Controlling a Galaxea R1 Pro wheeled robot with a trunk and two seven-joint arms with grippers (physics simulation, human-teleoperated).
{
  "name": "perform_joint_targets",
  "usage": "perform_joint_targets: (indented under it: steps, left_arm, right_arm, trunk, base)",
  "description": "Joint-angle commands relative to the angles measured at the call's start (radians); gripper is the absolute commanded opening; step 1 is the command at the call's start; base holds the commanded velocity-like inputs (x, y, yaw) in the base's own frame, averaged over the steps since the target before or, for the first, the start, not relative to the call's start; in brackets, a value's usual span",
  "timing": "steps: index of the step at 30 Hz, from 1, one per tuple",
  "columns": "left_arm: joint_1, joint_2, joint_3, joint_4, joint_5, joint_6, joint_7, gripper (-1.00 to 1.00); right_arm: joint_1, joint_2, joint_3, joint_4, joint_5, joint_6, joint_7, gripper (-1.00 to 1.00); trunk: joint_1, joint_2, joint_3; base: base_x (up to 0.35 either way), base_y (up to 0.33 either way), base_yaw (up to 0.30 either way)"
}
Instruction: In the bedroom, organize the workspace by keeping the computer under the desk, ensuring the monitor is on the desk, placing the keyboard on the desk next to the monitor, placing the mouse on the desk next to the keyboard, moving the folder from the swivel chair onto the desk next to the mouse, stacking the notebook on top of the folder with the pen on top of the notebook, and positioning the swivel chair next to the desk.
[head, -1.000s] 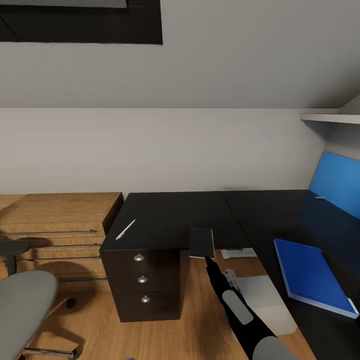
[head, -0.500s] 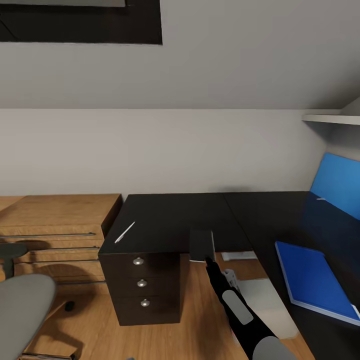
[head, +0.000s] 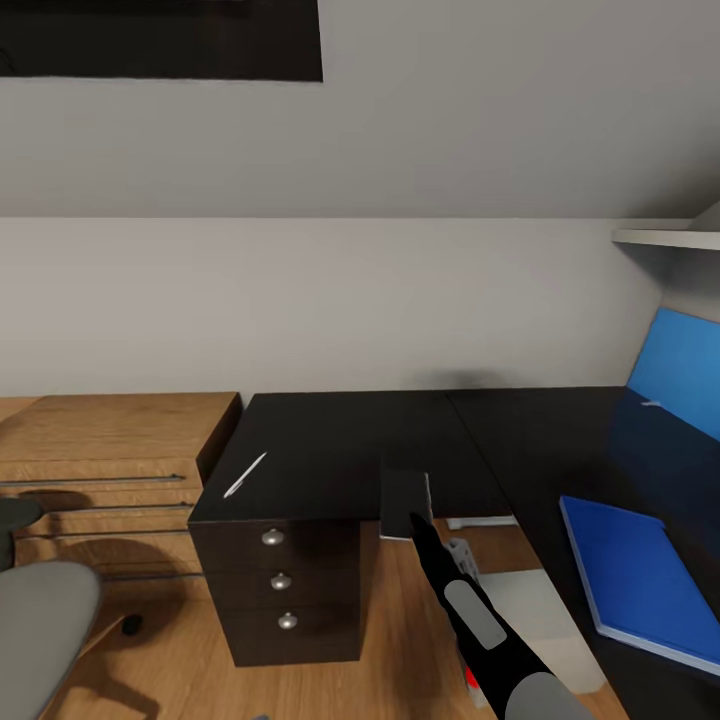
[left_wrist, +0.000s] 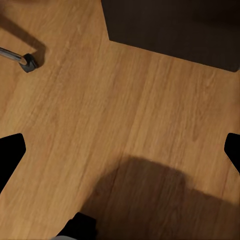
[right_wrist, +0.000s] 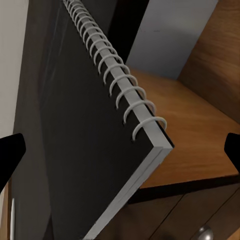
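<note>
Carrying the notebook, the right gripper is holding it by its near edge out over the front edge of the desk. In the right wrist view the spiral-bound notebook is tilting between the two black fingertips, which are sitting wide at the sides of the picture, so how firmly they are closing on it cannot be told from there; the head view suggests a pinch at the notebook's near edge. Over the last second the whole head view has been shifting, with the drawers and the chair sliding lower and leftward, so the camera and base are moving rather than the furniture; the notebook is keeping its place ahead of the arm. The folder is lying flat on the desk's other wing, well off to the right of the gripper, and the pen is resting on the desk to its left. The left gripper is hanging open over bare wood floor, holding nothing. The step in hand looks like bringing the notebook round to the folder, with the pen to follow.
</note>
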Motion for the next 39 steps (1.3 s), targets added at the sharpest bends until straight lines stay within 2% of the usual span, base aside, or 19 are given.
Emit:
perform_joint_targets:
  steps: [1,16,17,28,39]
  left_arm:
    - [-0.001,0.002,-0.007,-0.001,0.010,-0.005,0.007,1.00]
    - [-0.001,0.002,-0.007,0.000,0.011,-0.005,0.007,1.00]
    - [-0.001,0.002,-0.007,0.000,0.011,-0.005,0.007,1.00]
    - [-0.001,0.002,-0.010,0.032,0.009,-0.005,0.007,1.00]
    - [-0.001,0.002,-0.009,0.032,0.009,-0.005,0.007,1.00]
  right_arm:
    - [-0.001,-0.001,0.006,0.000,-0.011,-0.008,0.000,1.00]
    - [-0.001,0.000,0.005,0.000,-0.012,-0.009,-0.004,1.00]
    - [-0.001,0.001,0.006,0.000,-0.012,-0.009,-0.004,-1.00]
    - [-0.001,0.000,0.004,0.000,-0.012,-0.009,-0.002,-1.00]
    - [-0.001,-0.001,0.004,-0.002,-0.011,-0.009,-0.002,-1.00]
  trunk:
    - [0.000,-0.001,-0.001]
    - [0.000,-0.001,-0.001]
    - [0.000,-0.001,-0.001]
    - [0.000,-0.001,-0.001]
    - [-0.042,0.076,0.033]
  base:
    - [0.047,0.000,0.000]
    - [0.005,0.000,0.000]
    - [0.000,0.000,0.000]
    - [0.000,0.000,0.000]
    - [0.000,0.000,0.000]
